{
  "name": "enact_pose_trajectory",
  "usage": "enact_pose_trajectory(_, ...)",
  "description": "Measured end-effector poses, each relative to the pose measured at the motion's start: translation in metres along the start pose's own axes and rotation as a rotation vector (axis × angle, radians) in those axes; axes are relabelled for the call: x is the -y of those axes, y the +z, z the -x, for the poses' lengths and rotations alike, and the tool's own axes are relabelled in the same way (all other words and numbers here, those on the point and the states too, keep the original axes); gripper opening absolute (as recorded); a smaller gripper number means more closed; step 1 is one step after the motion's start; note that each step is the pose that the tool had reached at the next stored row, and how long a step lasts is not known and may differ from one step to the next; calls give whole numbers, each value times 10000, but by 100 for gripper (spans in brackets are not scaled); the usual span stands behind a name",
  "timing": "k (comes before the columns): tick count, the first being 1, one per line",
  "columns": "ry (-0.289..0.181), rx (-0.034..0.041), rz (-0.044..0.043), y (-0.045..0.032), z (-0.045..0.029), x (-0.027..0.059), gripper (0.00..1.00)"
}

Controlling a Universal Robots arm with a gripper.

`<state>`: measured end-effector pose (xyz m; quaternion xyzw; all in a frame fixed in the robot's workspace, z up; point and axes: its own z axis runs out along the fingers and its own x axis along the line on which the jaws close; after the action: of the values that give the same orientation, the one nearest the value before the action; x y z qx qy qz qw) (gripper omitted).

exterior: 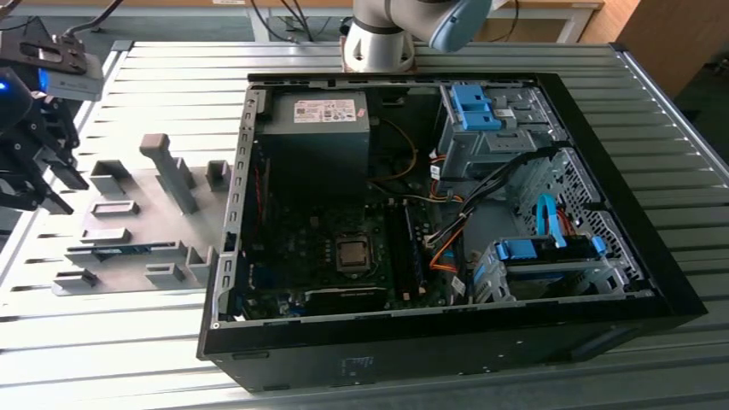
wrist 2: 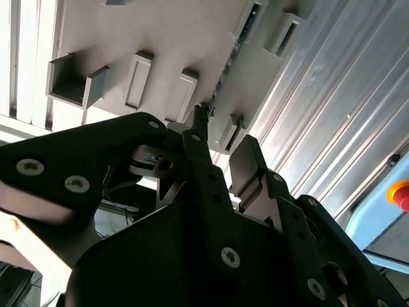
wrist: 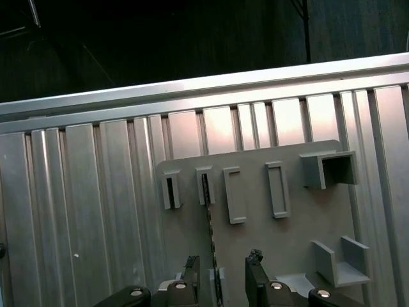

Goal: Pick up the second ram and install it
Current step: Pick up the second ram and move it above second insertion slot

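The second ram [wrist: 210,236] stands on edge in a slot of the grey fixture plate [wrist: 287,243], a thin dark strip in both wrist views [wrist 2: 225,64]. In the exterior view the ram [exterior: 119,250] is a blue-green sliver low on the plate [exterior: 137,192], at that view's left. My gripper [wrist: 222,276] hovers above the plate's end of the ram, open, with one finger on each side of the strip's line and not touching it. The black gripper [exterior: 55,190] hangs at the exterior view's far left edge. Its fingertips [wrist 2: 198,137] hold nothing.
An open black computer case [exterior: 672,299] lies on the slatted metal table [exterior: 137,342], with the motherboard [exterior: 330,256], power supply [exterior: 319,120] and blue drive brackets [exterior: 535,249] inside. Grey upright blocks [exterior: 173,171] rise from the fixture plate. The arm's base [exterior: 381,43] stands behind the case.
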<state>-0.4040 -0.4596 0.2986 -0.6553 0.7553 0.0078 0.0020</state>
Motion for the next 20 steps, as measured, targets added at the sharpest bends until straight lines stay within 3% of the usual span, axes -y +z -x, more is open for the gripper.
enact_pose_trajectory(10,1,0,0,130,-2,0,42)
enact_pose_trajectory(20,0,-2,2,178,-3,0,42)
